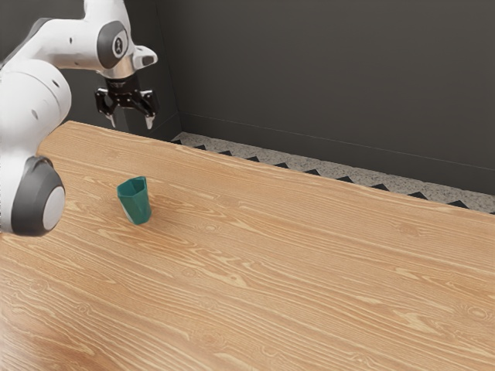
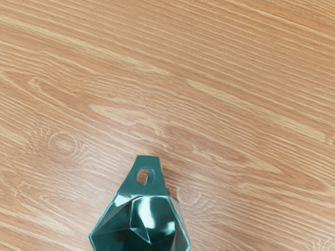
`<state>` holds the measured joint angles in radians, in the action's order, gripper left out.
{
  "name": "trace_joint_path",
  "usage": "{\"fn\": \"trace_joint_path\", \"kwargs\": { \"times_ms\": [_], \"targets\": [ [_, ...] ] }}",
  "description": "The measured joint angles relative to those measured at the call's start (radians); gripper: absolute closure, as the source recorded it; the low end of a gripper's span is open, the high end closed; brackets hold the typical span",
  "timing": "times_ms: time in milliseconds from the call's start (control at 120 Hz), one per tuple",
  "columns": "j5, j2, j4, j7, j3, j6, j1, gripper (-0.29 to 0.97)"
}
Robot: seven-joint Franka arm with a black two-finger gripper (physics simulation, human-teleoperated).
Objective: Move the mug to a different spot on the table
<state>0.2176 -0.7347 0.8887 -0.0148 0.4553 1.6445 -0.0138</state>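
Note:
A dark green faceted mug (image 1: pixel 134 199) stands upright on the wooden table (image 1: pixel 294 263), toward the exterior view's left. My black gripper (image 1: pixel 129 120) hangs open well above the table, higher than the mug and slightly behind it, with nothing between its fingers. In the wrist view I look down into the mug (image 2: pixel 141 222) from above; its small handle with a hole (image 2: pixel 143 175) sticks out from the rim over the bare wood.
The table's far edge (image 1: pixel 255 158) runs diagonally, with a speckled floor strip and a dark wall behind it. Wide bare wood stretches to the exterior view's right and toward the front of the mug.

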Motion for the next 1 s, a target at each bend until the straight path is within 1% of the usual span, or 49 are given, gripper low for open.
{"fn": "trace_joint_path", "kwargs": {
  "times_ms": [83,358,575,600,625,867,1000],
  "targets": [
    [0.004,-0.037,0.009,0.01,-0.001,0.014,-0.006,0.0],
    [0.089,-0.138,0.066,0.049,-0.005,0.093,-0.03,0.0],
    [0.131,-0.171,0.112,0.071,-0.006,0.167,-0.033,0.0],
    [0.136,-0.176,0.114,0.073,-0.006,0.175,-0.034,-0.02],
    [0.141,-0.181,0.116,0.075,-0.006,0.184,-0.035,0.0],
    [0.172,-0.203,0.118,0.09,-0.005,0.242,-0.043,0.0],
    [0.175,-0.204,0.12,0.094,0.002,0.255,-0.044,0.08]
  ]
}}
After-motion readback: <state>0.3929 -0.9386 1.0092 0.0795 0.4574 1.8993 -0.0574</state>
